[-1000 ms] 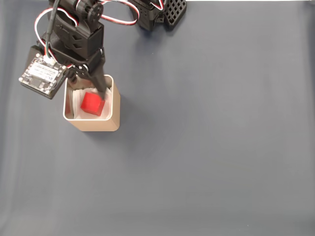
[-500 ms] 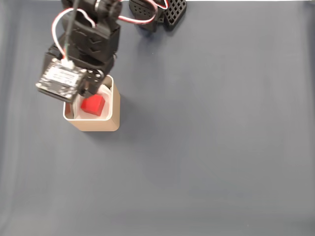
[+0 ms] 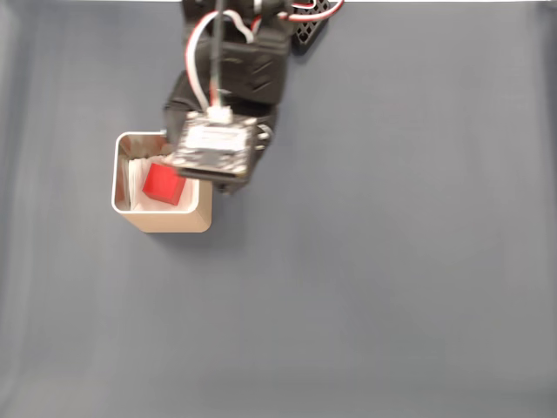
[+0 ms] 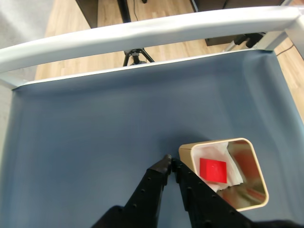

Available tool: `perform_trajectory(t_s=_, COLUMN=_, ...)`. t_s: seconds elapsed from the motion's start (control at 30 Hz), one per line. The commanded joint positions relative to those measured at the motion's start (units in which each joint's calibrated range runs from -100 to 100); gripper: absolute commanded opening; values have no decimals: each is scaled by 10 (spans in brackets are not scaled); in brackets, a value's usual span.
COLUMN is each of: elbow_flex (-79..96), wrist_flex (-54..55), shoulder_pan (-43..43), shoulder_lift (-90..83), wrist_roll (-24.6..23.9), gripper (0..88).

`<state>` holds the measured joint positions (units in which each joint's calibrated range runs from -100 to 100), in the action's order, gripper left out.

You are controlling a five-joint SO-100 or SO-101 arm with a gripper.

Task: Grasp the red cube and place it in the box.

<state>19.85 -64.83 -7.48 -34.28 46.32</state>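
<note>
The red cube (image 3: 163, 184) lies inside the tan box (image 3: 165, 218) on white paper, at the left of the fixed view. The wrist view shows the same red cube (image 4: 212, 170) resting in the box (image 4: 190, 151) at lower right. My gripper (image 4: 171, 161) points into the wrist view from the bottom edge, fingers together and empty, just left of the box's near corner and above the cloth. In the fixed view the arm and its circuit board (image 3: 212, 148) hang just right of the box, hiding the fingers.
Dark blue-grey cloth (image 3: 392, 261) covers the table. The arm's black base (image 3: 300, 22) sits at the top edge of the fixed view. In the wrist view a pale metal rail (image 4: 142, 33) borders the far table edge, with wooden floor beyond.
The gripper let go of the red cube, which now rests in the box. The arm lifted out and swung right, away from above the box, with the fingers closing.
</note>
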Motion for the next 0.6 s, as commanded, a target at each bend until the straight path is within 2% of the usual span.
perform_trajectory(t_s=0.0, elbow_flex=23, wrist_flex=8, shoulder_pan=32, shoulder_lift=-39, wrist_roll=-5, gripper=2)
perform_trajectory(t_s=0.57, elbow_flex=332, wrist_flex=114, shoulder_pan=96, shoulder_lift=-211, wrist_roll=-9, gripper=2)
